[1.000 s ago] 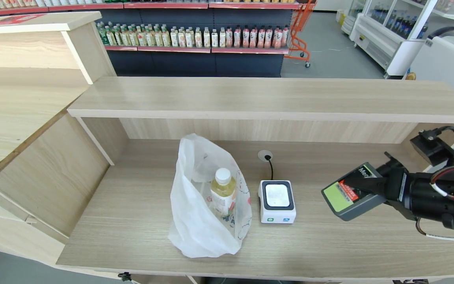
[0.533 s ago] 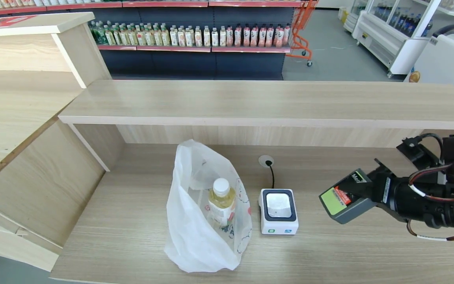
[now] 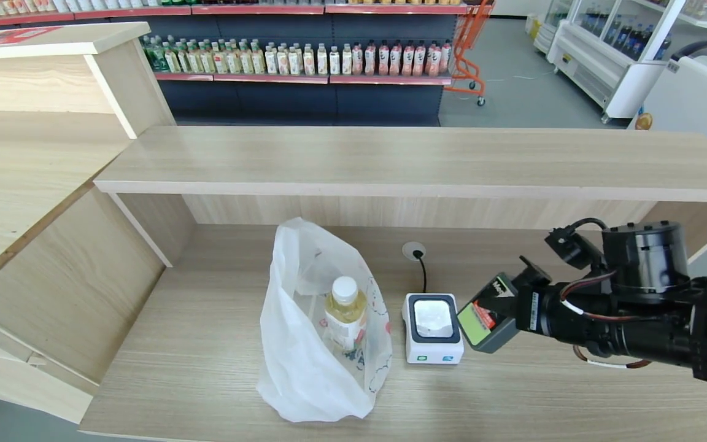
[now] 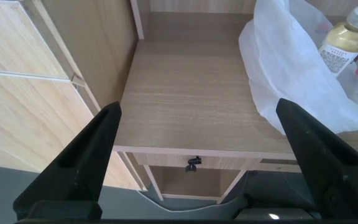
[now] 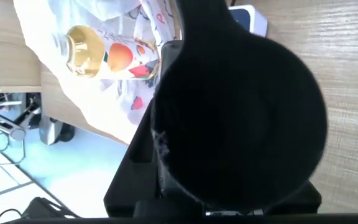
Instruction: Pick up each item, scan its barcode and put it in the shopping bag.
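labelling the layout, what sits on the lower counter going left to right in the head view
shopping bag → scanner → box, held in the right gripper

You have open counter (image 3: 206, 344) between the left side panel (image 3: 65, 288) and the shopping bag (image 3: 304, 368), and a broad strip along the front edge toward the right corner. Mid-counter, the upright bag, with a bottle (image 3: 345, 310) standing inside, leaves only a narrow gap to the scanner (image 3: 432, 328), whose cable (image 3: 422, 270) runs back toward the rear wall. The raised upper ledge (image 3: 415, 162) closes off the rear, and the box (image 3: 482, 316) clamped in the right gripper (image 3: 504, 301) hangs just beside the scanner's right side.
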Controlling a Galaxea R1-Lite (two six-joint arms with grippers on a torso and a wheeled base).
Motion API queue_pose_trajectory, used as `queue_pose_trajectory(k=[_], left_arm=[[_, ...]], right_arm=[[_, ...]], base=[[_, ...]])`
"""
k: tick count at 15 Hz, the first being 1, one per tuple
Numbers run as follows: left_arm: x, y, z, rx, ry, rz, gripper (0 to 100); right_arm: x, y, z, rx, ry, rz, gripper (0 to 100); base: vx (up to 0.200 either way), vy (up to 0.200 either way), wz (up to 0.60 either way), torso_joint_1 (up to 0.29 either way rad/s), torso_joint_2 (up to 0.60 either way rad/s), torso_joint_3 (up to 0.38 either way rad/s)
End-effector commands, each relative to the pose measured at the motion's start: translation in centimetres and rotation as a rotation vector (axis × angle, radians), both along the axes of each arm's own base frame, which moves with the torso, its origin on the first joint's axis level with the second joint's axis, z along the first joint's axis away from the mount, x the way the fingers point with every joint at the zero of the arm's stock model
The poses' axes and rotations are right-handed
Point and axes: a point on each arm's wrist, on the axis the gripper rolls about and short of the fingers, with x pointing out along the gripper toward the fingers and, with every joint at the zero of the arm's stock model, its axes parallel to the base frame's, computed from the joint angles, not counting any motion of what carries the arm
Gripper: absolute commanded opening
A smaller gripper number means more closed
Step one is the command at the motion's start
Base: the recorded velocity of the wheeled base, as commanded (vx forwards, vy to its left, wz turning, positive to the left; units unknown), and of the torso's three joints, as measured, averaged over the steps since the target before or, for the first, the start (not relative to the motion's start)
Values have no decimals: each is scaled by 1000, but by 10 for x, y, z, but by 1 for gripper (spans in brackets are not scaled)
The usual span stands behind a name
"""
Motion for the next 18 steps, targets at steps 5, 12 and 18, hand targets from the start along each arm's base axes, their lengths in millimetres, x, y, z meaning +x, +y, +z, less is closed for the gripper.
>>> queue_pose_trajectory(k=[5, 12, 18], left_arm=[[0, 0, 0, 0, 0, -1, 100], [0, 0, 0, 2, 0, 0, 100], [0, 0, 0, 3, 0, 0, 100]], right_arm=[[38, 20, -53, -107, -44, 80, 0], [65, 33, -66, -84, -100, 81, 0], [69, 39, -63, -40, -101, 71, 0]], base=[[0, 0, 0, 0, 0, 0], [0, 0, 0, 0, 0, 0], [0, 0, 0, 0, 0, 0]])
